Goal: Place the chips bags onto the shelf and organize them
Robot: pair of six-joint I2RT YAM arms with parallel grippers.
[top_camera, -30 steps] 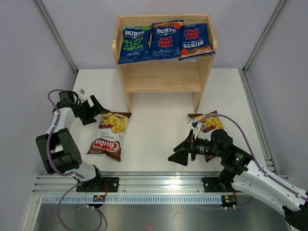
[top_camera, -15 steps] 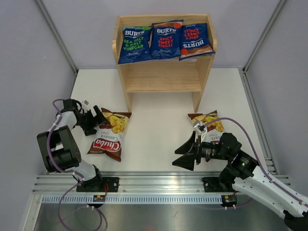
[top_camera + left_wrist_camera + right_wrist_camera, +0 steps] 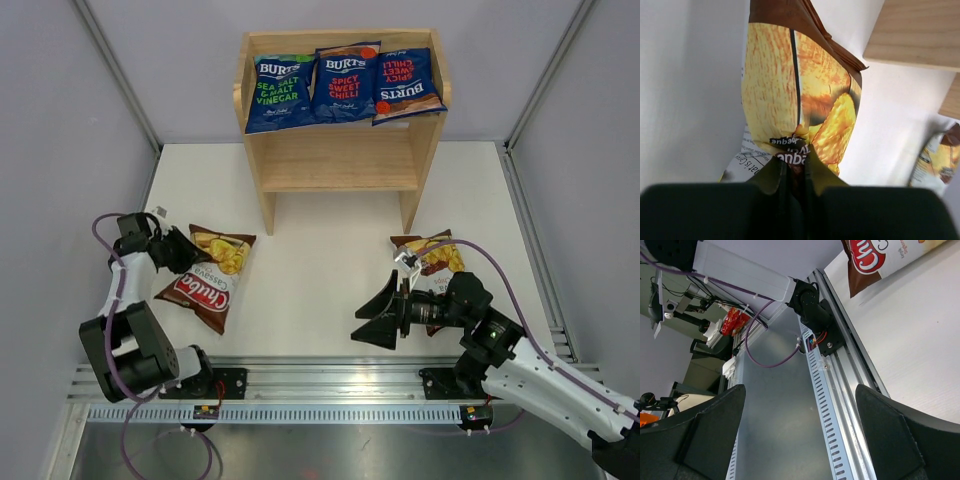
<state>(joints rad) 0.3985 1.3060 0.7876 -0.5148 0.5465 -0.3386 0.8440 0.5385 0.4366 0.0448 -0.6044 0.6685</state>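
Observation:
Three dark blue Burts chips bags [image 3: 340,82] lie side by side on the top tier of the wooden shelf [image 3: 340,160]. A brown-and-white Chuba bag [image 3: 205,280] lies tilted on the table at the left. My left gripper [image 3: 186,252] is shut on its left edge; in the left wrist view the bag [image 3: 795,95] is pinched between the gripper's [image 3: 794,162] two fingers. A second Chuba bag [image 3: 437,260] lies at the right, partly hidden behind my right arm. My right gripper [image 3: 368,322] stands open over the table, holding nothing, its fingers [image 3: 905,435] spread wide.
The aluminium rail [image 3: 330,385] and both arm bases run along the near edge. Grey walls enclose the table on both sides. The shelf's lower tier [image 3: 335,172] holds nothing. The left arm's base [image 3: 812,310] and the held bag [image 3: 880,260] show in the right wrist view.
My left gripper has shut on the left Chuba bag's left edge and drawn it leftward, turning it. The right gripper has shifted slightly and stays open.

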